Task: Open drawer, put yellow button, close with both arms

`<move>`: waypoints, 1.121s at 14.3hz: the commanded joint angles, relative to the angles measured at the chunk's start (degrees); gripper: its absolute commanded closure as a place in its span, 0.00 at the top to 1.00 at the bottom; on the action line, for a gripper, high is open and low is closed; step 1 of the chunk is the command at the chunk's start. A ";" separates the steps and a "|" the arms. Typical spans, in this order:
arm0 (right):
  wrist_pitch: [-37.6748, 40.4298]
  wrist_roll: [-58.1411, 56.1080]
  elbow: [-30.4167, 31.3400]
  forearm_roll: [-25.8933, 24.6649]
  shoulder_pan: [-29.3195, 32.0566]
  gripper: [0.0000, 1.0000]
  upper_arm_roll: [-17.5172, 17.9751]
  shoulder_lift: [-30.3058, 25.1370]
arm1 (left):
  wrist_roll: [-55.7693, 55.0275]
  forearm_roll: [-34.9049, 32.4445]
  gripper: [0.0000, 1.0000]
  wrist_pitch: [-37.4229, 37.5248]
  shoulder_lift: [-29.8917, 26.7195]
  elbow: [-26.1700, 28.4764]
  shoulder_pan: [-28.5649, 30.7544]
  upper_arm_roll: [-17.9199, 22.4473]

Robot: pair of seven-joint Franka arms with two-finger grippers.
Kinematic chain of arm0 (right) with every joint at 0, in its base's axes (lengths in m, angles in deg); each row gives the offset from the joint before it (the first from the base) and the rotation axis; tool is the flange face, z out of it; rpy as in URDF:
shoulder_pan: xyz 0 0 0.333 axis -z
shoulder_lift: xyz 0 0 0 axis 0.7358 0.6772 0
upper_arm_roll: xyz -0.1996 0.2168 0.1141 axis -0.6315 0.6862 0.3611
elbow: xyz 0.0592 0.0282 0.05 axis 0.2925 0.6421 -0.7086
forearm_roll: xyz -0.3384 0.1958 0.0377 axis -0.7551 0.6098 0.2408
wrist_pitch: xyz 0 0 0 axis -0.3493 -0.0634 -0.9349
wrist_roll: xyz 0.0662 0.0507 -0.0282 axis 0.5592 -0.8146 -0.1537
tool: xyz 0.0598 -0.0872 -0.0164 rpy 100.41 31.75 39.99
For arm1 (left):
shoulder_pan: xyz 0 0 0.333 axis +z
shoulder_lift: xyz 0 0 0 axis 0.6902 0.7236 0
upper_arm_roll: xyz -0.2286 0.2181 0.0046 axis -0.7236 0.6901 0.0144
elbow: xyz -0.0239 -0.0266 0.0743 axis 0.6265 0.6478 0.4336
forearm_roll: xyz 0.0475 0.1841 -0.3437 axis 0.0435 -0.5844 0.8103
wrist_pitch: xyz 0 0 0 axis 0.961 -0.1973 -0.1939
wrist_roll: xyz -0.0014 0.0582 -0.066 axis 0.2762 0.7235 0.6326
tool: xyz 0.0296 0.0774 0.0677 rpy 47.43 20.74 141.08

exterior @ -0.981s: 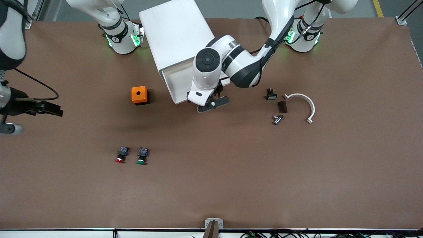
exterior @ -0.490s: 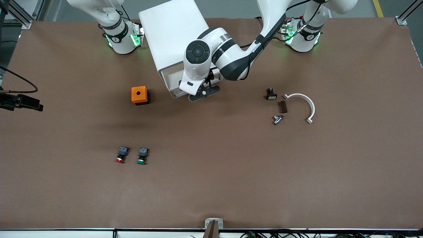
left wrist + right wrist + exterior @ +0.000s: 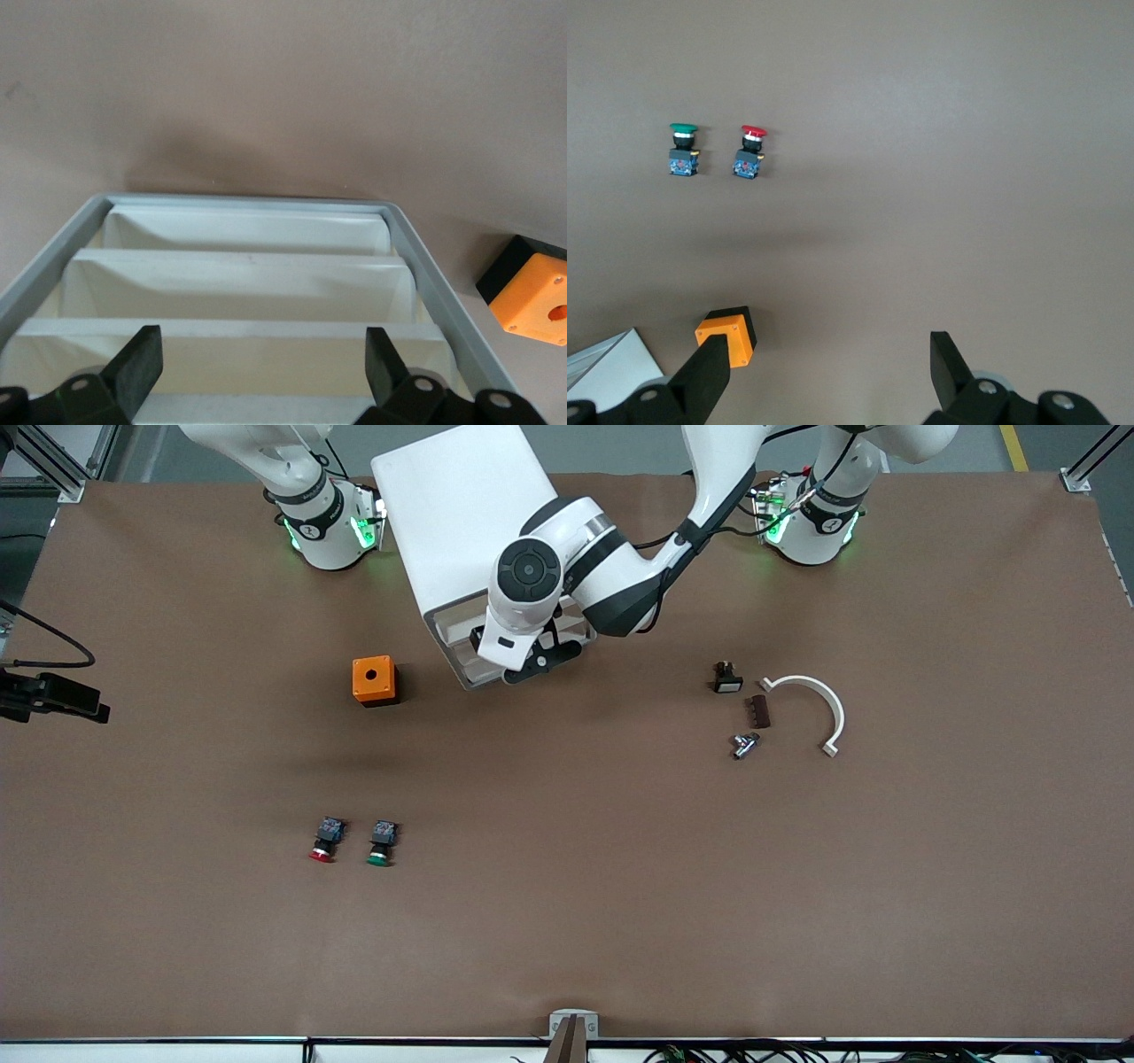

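Note:
The white cabinet (image 3: 461,514) stands between the arms' bases. Its drawers (image 3: 248,283) show as stacked white slats in the left wrist view. My left gripper (image 3: 534,662) is at the cabinet's drawer front, open and empty (image 3: 263,354), with the slats between its spread fingers. My right gripper (image 3: 93,708) is up in the air over the right arm's end of the table, open and empty (image 3: 828,354). The yellow button is out of view.
An orange box with a round hole (image 3: 373,680) sits beside the cabinet. A red-capped button (image 3: 322,840) and a green-capped button (image 3: 381,843) lie nearer the camera. Small dark parts (image 3: 757,710) and a white curved piece (image 3: 834,701) lie toward the left arm's end.
My left gripper moved in toward the cabinet, and the drawer that stuck out went back in. My right gripper drew away toward the table's end.

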 commanded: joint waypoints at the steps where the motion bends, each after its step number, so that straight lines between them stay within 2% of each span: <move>1: 1.61 0.64 0.83 1.50 1.04 1.00 0.40 -3.20 | -1.84 4.06 1.00 -0.02 0.49 0.17 -0.84 -0.15; 5: 1.17 0.72 7.15 0.98 0.69 1.00 0.58 -11.02 | -2.27 6.53 1.00 -0.02 1.11 0.70 -1.55 -0.15; 9: 1.08 0.64 11.19 0.54 0.16 1.00 1.54 -16.56 | -2.28 6.62 1.00 -0.02 1.46 0.87 -1.72 -0.15; 16: -0.50 0.81 15.95 -0.17 -0.02 1.00 2.51 -19.90 | -1.22 5.40 1.00 -0.10 0.15 0.35 0.64 0.64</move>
